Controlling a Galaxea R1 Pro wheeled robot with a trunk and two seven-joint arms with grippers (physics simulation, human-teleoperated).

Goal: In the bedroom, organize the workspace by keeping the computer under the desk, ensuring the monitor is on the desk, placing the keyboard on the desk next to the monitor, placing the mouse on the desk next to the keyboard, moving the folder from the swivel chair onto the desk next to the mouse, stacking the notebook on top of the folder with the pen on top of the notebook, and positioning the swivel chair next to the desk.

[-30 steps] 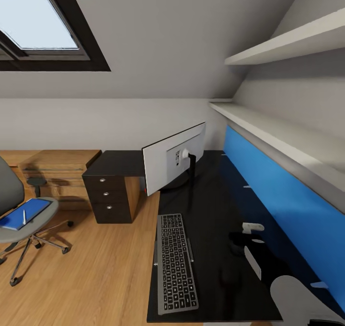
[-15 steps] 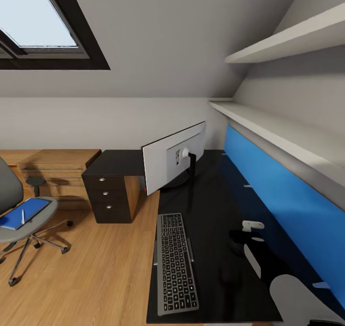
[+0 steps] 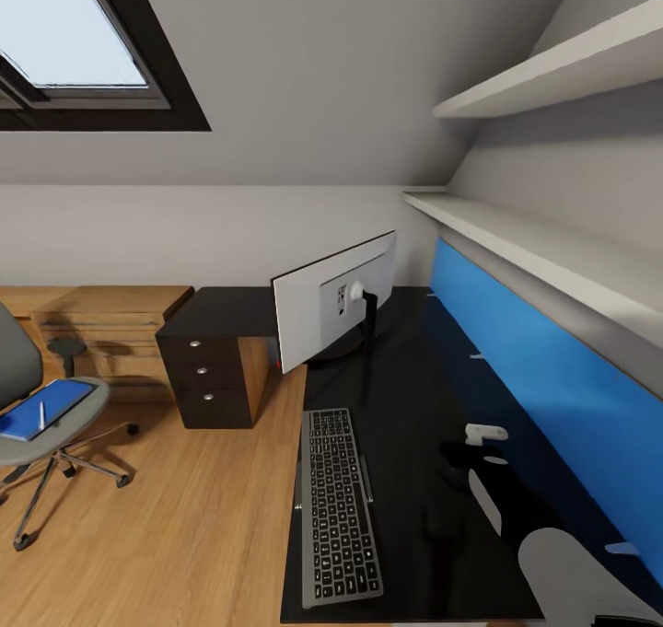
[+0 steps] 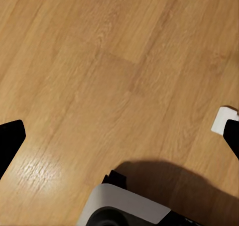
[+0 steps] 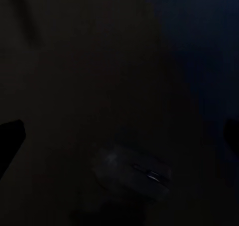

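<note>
My head camera looks down the black tabletop [image 3: 405, 397], where the monitor [image 3: 333, 300] stands with its pale back toward me, near the drawer unit [image 3: 210, 377]. The keyboard [image 3: 338, 507] lies lengthwise along the left edge, in front of the monitor. Right of the keyboard, on the glossy top, sits a dim rounded lump that I take for the mouse [image 3: 442, 516], though it hardly stands out from the dark surface; my right wrist camera shows its faint rounded shape [image 5: 130, 172] on the same dark surface. My right jaws [image 5: 119, 136] stand wide apart over it, the two fingertips at opposite edges of that view, holding nothing. My left jaws [image 4: 124, 136] are likewise spread wide and empty, pointing at the wooden floor [image 4: 99, 61]. Off to the left, well apart from the tabletop, the chair [image 3: 37, 406] stands on the floor; the folder [image 3: 41, 409] lies on its seat with the pen [image 3: 42, 415] on top. A blue panel [image 3: 543, 388] runs along the wall behind the tabletop, under two pale shelves [image 3: 552, 259].
</note>
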